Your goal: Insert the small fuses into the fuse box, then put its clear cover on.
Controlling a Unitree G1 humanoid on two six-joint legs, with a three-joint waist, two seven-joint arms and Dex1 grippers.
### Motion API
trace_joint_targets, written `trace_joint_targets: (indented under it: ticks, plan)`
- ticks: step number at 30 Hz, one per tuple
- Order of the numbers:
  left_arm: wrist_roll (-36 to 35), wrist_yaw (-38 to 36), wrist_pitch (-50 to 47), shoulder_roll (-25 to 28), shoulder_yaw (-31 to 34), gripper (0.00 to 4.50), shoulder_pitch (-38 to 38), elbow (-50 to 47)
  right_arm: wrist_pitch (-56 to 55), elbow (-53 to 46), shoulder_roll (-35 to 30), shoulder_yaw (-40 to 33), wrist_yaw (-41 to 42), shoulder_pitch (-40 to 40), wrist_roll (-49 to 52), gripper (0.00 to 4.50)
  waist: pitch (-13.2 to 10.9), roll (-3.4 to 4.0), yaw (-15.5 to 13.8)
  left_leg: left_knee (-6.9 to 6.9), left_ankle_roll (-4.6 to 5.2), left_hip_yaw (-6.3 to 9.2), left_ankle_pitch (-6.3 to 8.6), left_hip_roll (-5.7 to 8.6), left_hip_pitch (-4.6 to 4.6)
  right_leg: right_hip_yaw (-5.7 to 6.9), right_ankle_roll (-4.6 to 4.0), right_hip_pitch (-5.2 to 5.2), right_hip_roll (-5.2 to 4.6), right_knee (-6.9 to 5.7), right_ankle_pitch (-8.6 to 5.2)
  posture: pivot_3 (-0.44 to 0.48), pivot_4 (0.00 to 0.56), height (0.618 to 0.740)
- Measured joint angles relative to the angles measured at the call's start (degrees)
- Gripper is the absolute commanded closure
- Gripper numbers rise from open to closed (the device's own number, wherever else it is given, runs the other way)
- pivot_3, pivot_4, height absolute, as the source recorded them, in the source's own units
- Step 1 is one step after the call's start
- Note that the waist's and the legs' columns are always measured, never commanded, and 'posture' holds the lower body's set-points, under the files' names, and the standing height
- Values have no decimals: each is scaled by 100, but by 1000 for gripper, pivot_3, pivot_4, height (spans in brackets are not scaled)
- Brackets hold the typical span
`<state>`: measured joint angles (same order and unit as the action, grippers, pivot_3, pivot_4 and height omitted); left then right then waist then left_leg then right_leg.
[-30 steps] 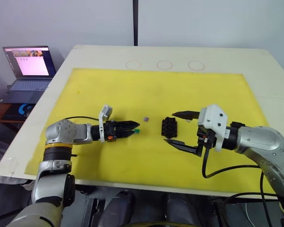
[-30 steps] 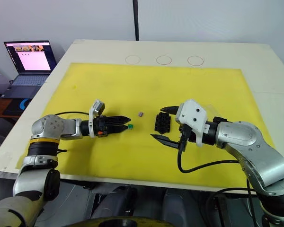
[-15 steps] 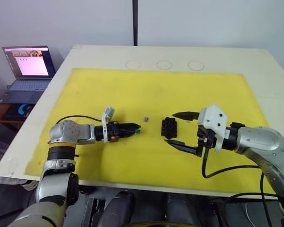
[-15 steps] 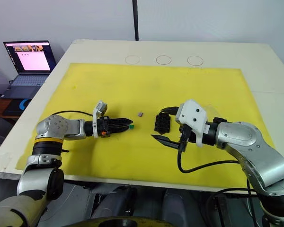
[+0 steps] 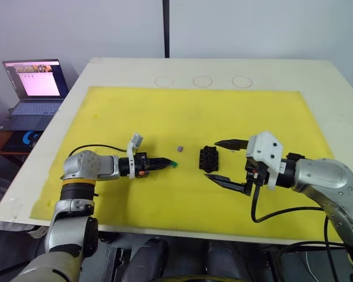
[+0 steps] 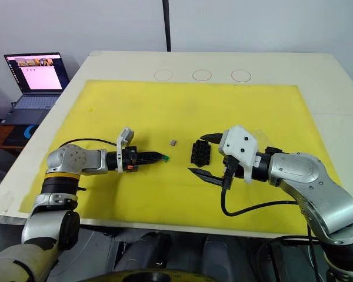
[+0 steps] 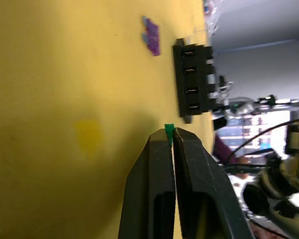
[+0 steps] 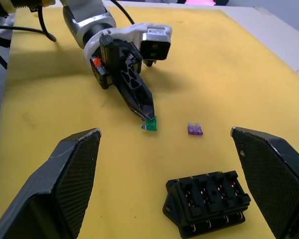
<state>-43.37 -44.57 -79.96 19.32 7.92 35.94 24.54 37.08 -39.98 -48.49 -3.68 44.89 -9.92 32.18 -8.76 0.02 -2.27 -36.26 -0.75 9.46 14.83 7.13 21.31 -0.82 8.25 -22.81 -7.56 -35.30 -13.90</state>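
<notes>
1. We see the fuse box (image 5: 209,158) lying on the yellow mat (image 5: 253,111), near the middle of the mat. Its long axis runs roughly from the near edge toward the far edge, and its slotted face points up.
2. We hold the green fuse (image 8: 151,124) pinched at the tips of the left gripper (image 7: 171,141), whose fingers are closed on it. The gripper lies low over the mat and points toward the fuse box; the fuse stands just apart from the box, on its left side.
3. One purple fuse (image 5: 180,149) lies flat on the mat between the left gripper's tip and the box, slightly farther from the near edge than both. It touches neither.
4. The right gripper (image 5: 227,161) stands wide open on the right side of the box. One finger (image 5: 230,143) reaches past the box's far end and the other (image 5: 226,181) past its near end, without touching it.
5. Nothing lies directly between the green fuse and the box.
6. Count: one fuse box, one green fuse, one purple fuse. In the right wrist view we count four slot positions along the box.
7. The mat rests on a white table (image 5: 317,76) with three circles (image 5: 202,81) drawn near its far edge. A laptop (image 5: 33,86) stands open beyond the table's left edge.
</notes>
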Motion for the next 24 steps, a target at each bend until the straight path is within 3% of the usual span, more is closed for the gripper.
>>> trace_joint_targets:
  ticks: [9,15,18,22,24]
  plan:
    - [11,-83,60,45,-27,4478,44,91,-28,32,2,0,1,-11,-1,0,18,20,5,3,0,-1,0,-3,-1,0,1,-2,2,0,-1,0,150,740]
    - [-16,-1091,345,644,-609,4478,-50,-466,281,132,22,-196,-74,-194,308,0,-13,-29,31,15,-4,-1,-3,-9,28,-6,-8,-46,10,-1,3,0,150,740]
    - [27,-1888,1036,1021,-752,4478,87,-771,755,249,137,-405,-191,-285,890,0,-29,-51,21,16,-10,5,-6,-20,58,-4,-22,-72,21,5,12,0,150,740]
    - [626,-3190,3455,1091,-961,4478,662,-1006,1341,453,166,-530,-341,-897,1621,0,-35,-52,-6,11,-40,3,-26,-21,114,0,-48,-120,19,22,29,0,150,740]
    - [828,-3493,3991,1061,-1118,4500,965,-983,1466,489,164,-576,-378,-1106,1821,439,-35,-54,0,13,-49,-1,-32,-20,113,0,-46,-118,18,23,29,0,150,740]
